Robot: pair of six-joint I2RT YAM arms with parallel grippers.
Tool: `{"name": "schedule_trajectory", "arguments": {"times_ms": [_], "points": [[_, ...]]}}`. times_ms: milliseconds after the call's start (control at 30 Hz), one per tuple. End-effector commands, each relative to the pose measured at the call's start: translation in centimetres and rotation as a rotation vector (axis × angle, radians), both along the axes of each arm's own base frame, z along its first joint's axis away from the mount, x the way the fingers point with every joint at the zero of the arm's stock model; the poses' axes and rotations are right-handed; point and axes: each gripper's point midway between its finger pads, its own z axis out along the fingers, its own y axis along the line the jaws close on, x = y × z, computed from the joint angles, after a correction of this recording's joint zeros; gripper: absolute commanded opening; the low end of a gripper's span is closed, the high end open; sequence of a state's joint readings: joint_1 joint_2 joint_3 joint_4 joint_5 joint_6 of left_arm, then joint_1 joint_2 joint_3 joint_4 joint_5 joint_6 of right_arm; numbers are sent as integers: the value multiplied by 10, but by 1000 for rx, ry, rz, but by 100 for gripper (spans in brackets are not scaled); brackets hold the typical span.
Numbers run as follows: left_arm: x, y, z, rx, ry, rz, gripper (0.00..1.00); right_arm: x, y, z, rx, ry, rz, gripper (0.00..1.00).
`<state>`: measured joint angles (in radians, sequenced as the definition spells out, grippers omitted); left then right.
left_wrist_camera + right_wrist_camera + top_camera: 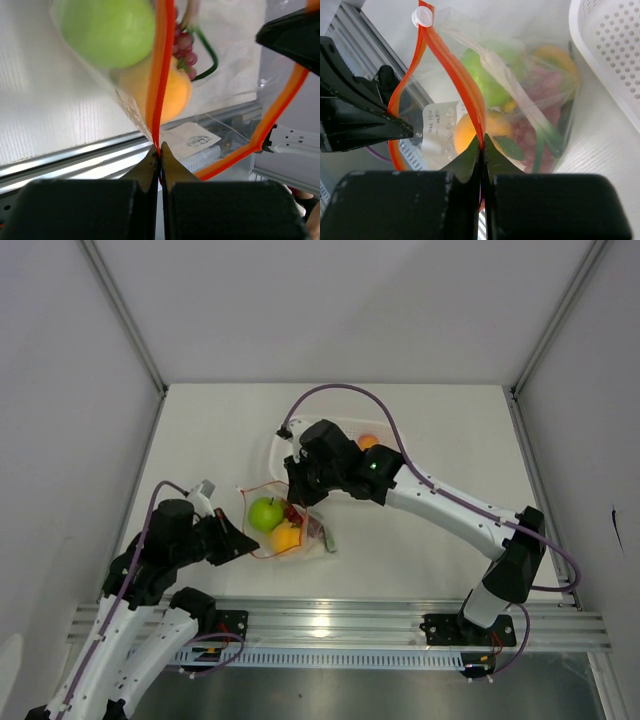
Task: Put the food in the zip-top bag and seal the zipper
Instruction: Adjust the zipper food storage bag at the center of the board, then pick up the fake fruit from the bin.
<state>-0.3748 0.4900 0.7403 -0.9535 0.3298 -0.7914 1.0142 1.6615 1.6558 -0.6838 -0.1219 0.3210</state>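
Observation:
The clear zip-top bag (pixel 290 530) stands between my grippers with its mouth held open. Inside it are a green apple (pixel 266 513), an orange (pixel 286 538), dark red grapes (pixel 540 85) and a spring onion. Its red-orange zipper (pixel 159 75) runs along the mouth. My left gripper (pixel 160 151) is shut on the zipper strip at the bag's left side. My right gripper (pixel 482 141) is shut on the strip at the opposite side (pixel 470 97). A white slider tab (pixel 422 18) sits at the zipper's end. An orange fruit (pixel 368 442) lies in the basket.
The white perforated basket (pixel 282 452) stands just behind the bag, mostly hidden under my right arm; its wall shows in the right wrist view (pixel 615 50). The aluminium rail (pixel 340 618) runs along the table's near edge, close below the bag.

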Motion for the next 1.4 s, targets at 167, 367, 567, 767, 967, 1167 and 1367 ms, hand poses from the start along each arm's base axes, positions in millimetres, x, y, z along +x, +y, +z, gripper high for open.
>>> {"name": "schedule_trajectory", "arguments": {"times_ms": [167, 367, 567, 767, 967, 1167, 1367], "points": [[9, -1, 39, -26, -129, -4, 1, 11, 7, 39, 66, -71, -18, 35], [9, -2, 26, -25, -103, -7, 1, 20, -12, 71, 66, -165, -70, 65], [9, -3, 25, -23, -101, -10, 1, 61, -57, 117, 121, -272, -234, 96], [8, -3, 31, -31, -112, -13, 0, 125, -116, 121, 192, -293, -462, 99], [6, -3, 31, -37, -112, -16, 1, 193, -159, 63, 21, -338, -725, 99], [3, -6, 31, -59, -111, -24, 1, 249, -167, -27, -87, -208, -849, 99], [2, -4, 29, -47, -106, -23, 1, 288, -166, -95, -157, -114, -916, 99]]}}
